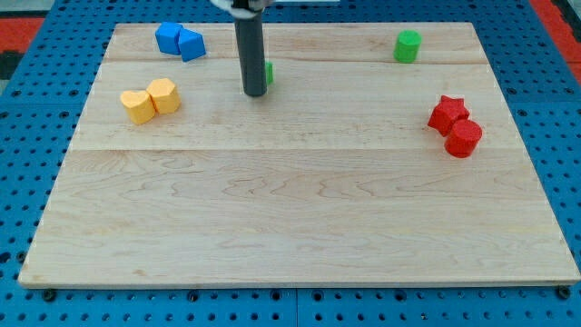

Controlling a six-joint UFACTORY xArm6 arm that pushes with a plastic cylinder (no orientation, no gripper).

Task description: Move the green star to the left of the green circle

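Wooden desk (pixel 300 227) on a blue pegboard (pixel 27 91). Dark rod comes down from the top edge, upper centre-left of the frame; my tip (pixel 255 94) sits on the desk there. No fingers on this rig, just the rod, so nothing is held.

Green star (pixel 269 73) is almost fully hidden behind the rod, only a green sliver shows at the rod's right edge, just above the tip. Shape can't be made out from that sliver. Tip looks to be touching it or just beside it; can't tell which.

Green circle (pixel 408 45) stands upper right of the frame, near the desk's top edge, well apart from the star and to its right.

Upper left: two blue blocks, touching, a blue one (pixel 168 37) on the left and a second blue one (pixel 192 44) on the right; shapes unclear.

Left, below the blues: yellow heart (pixel 138 106) touching a yellow hexagon (pixel 164 94) on its right. Both sit left of the tip, apart from it.

Right side: red star (pixel 448 113) with a red circle (pixel 464 138) touching it from lower right. Both far from the tip.
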